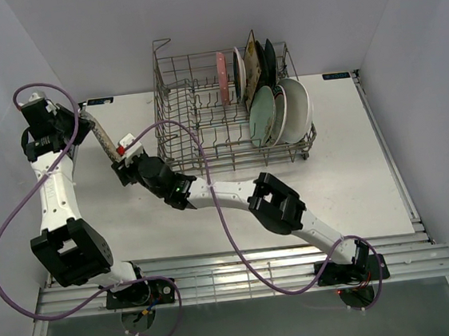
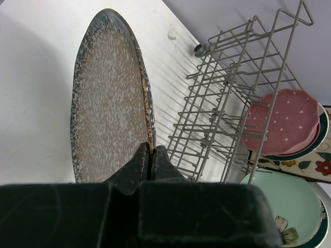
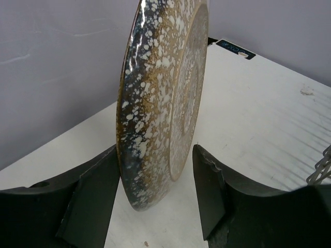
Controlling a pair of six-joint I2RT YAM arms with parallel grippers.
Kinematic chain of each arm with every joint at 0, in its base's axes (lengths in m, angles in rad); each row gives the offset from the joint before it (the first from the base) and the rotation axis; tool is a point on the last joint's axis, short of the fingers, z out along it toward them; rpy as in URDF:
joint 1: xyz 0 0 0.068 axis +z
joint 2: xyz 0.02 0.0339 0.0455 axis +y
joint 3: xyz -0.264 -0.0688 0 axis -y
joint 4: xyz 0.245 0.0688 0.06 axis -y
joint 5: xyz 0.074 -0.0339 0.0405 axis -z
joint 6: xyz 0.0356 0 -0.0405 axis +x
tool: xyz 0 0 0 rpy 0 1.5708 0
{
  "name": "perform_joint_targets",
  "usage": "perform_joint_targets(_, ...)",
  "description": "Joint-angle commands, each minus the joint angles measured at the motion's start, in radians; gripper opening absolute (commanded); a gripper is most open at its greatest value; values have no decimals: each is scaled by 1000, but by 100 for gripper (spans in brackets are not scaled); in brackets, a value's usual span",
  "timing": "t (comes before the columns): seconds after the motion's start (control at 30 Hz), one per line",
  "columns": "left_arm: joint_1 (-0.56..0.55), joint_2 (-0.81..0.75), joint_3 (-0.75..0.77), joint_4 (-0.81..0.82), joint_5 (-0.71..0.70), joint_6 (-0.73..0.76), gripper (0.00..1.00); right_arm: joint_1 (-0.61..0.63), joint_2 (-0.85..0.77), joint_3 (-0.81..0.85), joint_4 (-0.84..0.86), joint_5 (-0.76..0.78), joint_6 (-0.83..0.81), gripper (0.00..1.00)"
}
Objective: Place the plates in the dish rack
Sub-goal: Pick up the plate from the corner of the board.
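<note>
A speckled brown and white round plate stands on edge above the table, left of the dish rack. My left gripper is shut on its rim, pinching it between the fingertips. My right gripper straddles the plate's opposite edge. Its jaws are open: one finger lies against the plate's back, while the other finger stands apart from the plate's face. Several plates stand in the rack's right end, among them a pink one and a pale green one.
The grey wire rack has bare tines on its left half, close to the held plate. White walls close in the table on the left and at the back. A purple cable loops over the rack's front.
</note>
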Motion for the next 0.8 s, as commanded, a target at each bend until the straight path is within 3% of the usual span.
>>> perform_joint_targets(0.0,4,-92,3,70,32,-51,0,23,11,3,120,116,-18,61)
perform_joint_targets(0.23,3,-92,-3,73,58,-48,0,41,28,18,131,203,-50,53)
perform_joint_targets(0.57,4,-115,-20,76,70,-57,0,52,70,26,154,263,-59,49)
perform_joint_targets(0.77,3,-117,-20,81,102,-54,0,53,66,14,176,289,-62,36)
